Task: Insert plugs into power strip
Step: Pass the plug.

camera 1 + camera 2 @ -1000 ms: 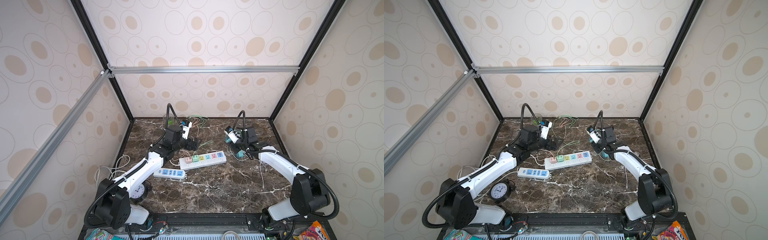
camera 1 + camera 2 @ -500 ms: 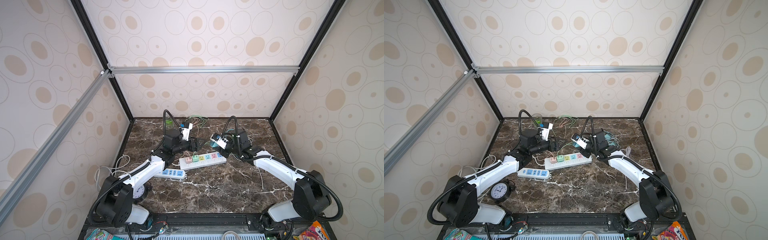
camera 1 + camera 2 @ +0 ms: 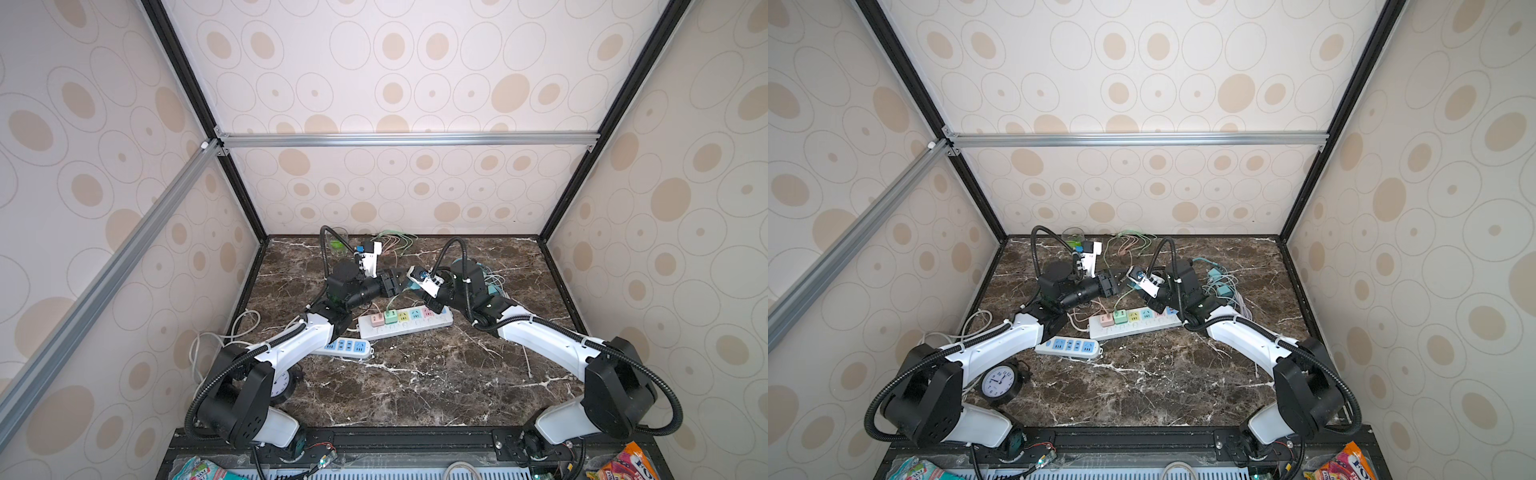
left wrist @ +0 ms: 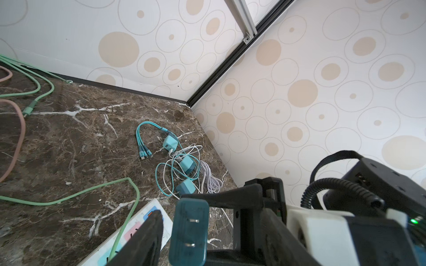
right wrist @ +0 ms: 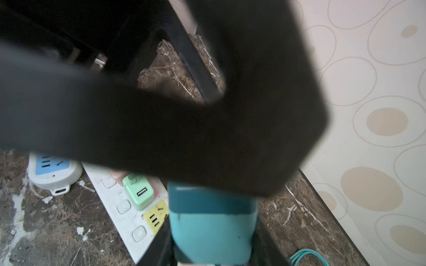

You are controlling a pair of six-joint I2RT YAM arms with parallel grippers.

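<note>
you swung both arms together, right gripper (image 3: pixel 409 286) clamping the teal plug (image 5: pixel 212 225) so your half-open left gripper (image 4: pixel 184 230) could regrip.

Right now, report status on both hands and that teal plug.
Right hand shut on teal plug. Left hand open around it, not yet gripping. Green cable lies across power strip.
</note>
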